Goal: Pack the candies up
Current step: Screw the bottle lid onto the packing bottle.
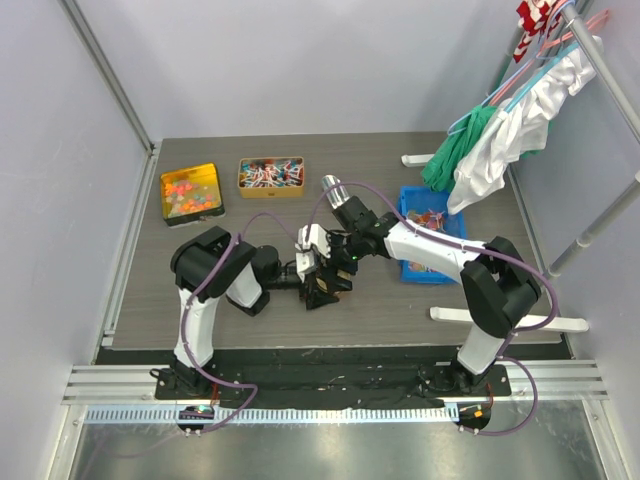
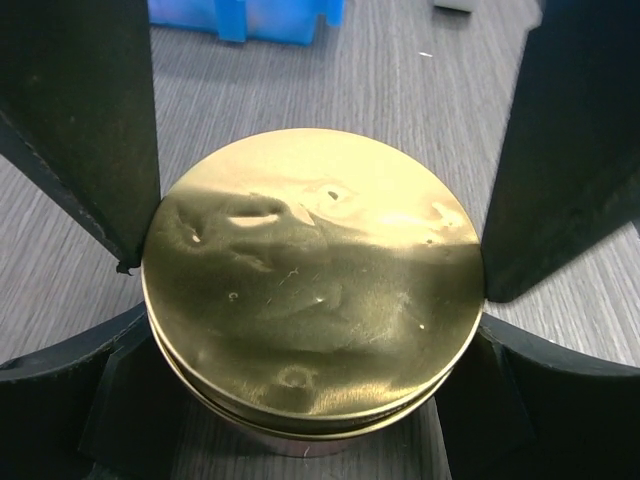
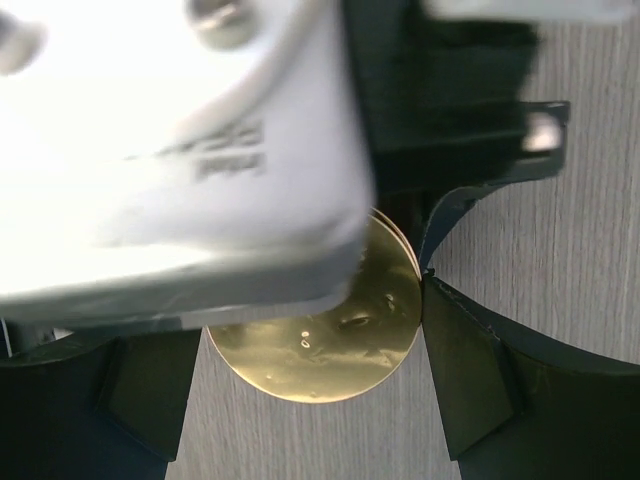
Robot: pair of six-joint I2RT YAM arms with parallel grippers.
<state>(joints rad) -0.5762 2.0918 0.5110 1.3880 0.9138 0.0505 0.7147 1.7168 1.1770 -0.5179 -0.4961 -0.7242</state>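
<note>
Candies (image 1: 192, 192) sit at the back left of the surface (image 1: 164, 295), and none looks packed yet. The orange, yellow and red gummy pieces fill a square gold tray, and the wrapped ones (image 1: 270, 175) lie heaped in a second tray just beside it. Both heaps are well apart from the arms.

All the action is at the centre, where both arms meet over a round gold tin (image 2: 312, 330). Its lid is on and dented, covering the whole top, so I can't see whether anything is inside. The left tool (image 2: 312, 270) has a finger pressed against each side of the tin and is gripping it. The right tool (image 3: 310, 330) comes in from the other side and straddles the same tin. One of its fingers is at the rim, but the left arm's pale housing hides the other side. I can't tell whether it is clamped on or only bracketing the lid.

Off to the right a blue bin (image 1: 406, 200) holds a heap of many coloured pieces, too small to name.

My read is that this is the opening stage. The lid has to come off before any sweet can go in. Fetching from the trays, filling and closing are all ahead.
</note>
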